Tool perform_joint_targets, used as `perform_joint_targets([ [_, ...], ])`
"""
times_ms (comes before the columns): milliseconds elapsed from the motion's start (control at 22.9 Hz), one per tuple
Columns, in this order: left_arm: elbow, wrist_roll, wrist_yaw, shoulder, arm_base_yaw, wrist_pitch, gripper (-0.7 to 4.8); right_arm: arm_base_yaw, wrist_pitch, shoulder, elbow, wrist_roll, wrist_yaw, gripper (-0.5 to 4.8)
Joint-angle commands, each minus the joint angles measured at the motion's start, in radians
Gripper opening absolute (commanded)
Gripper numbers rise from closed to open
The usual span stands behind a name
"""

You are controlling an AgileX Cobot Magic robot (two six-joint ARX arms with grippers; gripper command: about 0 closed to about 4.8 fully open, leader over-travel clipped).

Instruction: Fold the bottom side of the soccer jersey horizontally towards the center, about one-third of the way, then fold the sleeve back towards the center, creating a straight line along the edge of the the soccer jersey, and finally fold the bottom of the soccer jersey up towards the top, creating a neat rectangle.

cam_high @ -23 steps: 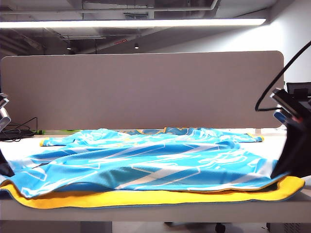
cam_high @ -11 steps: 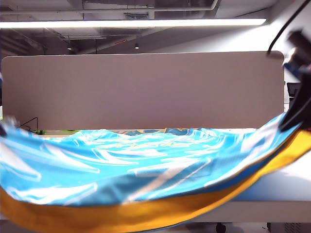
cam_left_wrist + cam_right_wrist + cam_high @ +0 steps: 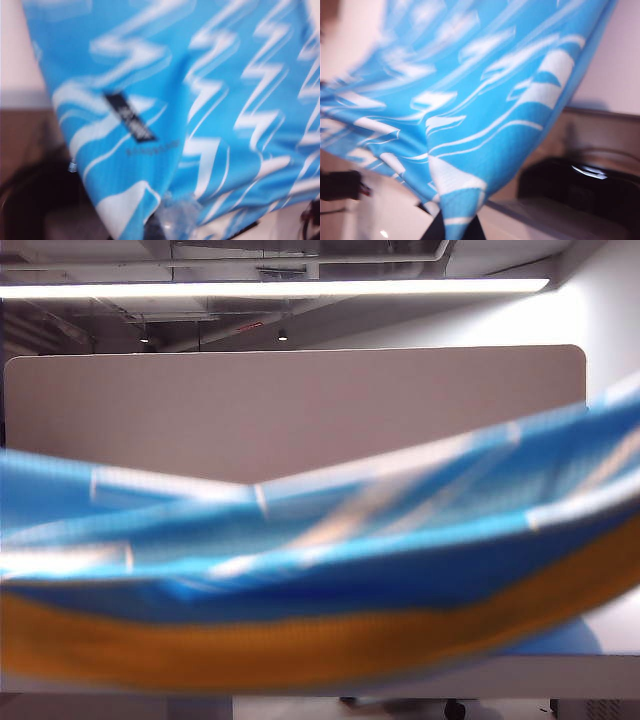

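Low table-edge camera; wrist views apparently close

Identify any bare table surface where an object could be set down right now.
Little shows. A small pale strip of table lies at the exterior view's lower right, below the lifted shiny sky-blue, yellow-hemmed soccer jersey. Elsewhere the jersey, pinched by left gripper and right gripper, hides much, but the wrist views show bare table beside it.
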Motion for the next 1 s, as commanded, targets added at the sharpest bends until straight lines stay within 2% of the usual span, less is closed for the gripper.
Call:
perform_joint_targets([
  [44,0.009,-0.107,0.005,-0.038,-0.001,0.130,-0.06,-0.001,0.069,-0.050,0.003,0.101,0.047,-0.09],
  [131,0.008,-0.155,0.010,-0.029,-0.001,0.218,-0.06,-0.001,0.127,-0.035,0.003,0.103,0.053,-0.09],
  [305,0.008,-0.255,0.018,0.114,0.000,0.554,-0.06,-0.001,0.447,0.175,0.003,0.104,0.048,-0.09],
  [349,0.011,-0.292,0.024,0.212,0.000,0.702,-0.06,-0.002,0.599,0.302,0.008,0.108,0.041,-0.09],
  [436,0.030,-0.340,0.024,0.388,0.000,0.902,-0.06,-0.008,0.739,0.521,0.056,0.093,0.039,-0.09],
  [523,0.087,-0.372,0.042,0.595,-0.001,1.035,-0.06,-0.007,0.832,0.741,0.145,0.063,0.039,-0.09],
  [610,0.179,-0.394,0.086,0.806,-0.005,1.119,-0.06,-0.009,0.907,0.943,0.264,0.061,0.035,-0.09],
  [741,0.365,-0.392,0.163,1.096,-0.016,1.167,0.03,-0.016,0.972,1.172,0.448,0.060,0.032,-0.04],
  [784,0.394,-0.387,0.188,1.137,-0.016,1.177,0.39,-0.020,0.997,1.210,0.480,0.060,0.029,0.32],
  [828,0.422,-0.386,0.220,1.171,-0.016,1.186,1.11,-0.023,1.014,1.237,0.504,0.060,0.024,0.94],
  [915,0.473,-0.386,0.277,1.229,-0.016,1.189,3.06,-0.034,1.023,1.276,0.547,0.061,0.018,2.76],
  [959,0.486,-0.386,0.298,1.243,-0.016,1.188,3.66,-0.036,1.018,1.282,0.558,0.061,0.017,3.38],
  [1002,0.491,-0.386,0.308,1.247,-0.014,1.186,3.97,-0.041,1.010,1.282,0.564,0.061,0.013,3.69],
])
